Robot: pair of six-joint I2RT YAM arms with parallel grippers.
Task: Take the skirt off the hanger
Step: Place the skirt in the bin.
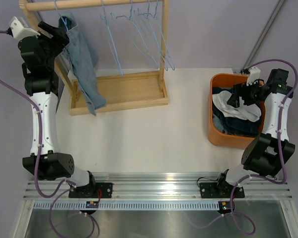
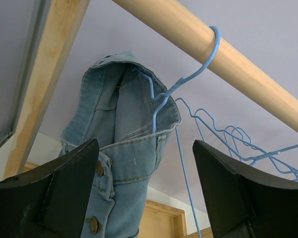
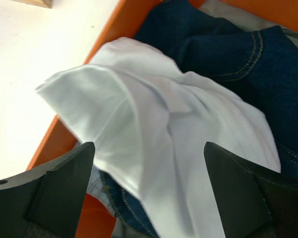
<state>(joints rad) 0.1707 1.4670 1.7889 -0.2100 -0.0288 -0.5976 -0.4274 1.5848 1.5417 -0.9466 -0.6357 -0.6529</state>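
A light blue denim skirt (image 1: 84, 62) hangs from a blue wire hanger (image 2: 211, 49) hooked over the wooden rail (image 2: 248, 74) at the rack's left end. My left gripper (image 1: 57, 30) is up at the skirt's waistband (image 2: 124, 148) and stands open. In the left wrist view its fingers (image 2: 64, 193) flank the buttoned waistband and the hanger's wire, with a wide gap on the right side. My right gripper (image 1: 241, 94) is open over the orange basket (image 1: 214, 134), with nothing between its fingers (image 3: 238, 193).
Several bare blue hangers (image 1: 139, 29) hang further right on the rail. The wooden rack's base tray (image 1: 124, 91) sits below, and its post (image 2: 44, 74) is close on the left. The basket holds a white garment (image 3: 159, 124) and dark denim (image 3: 228, 54).
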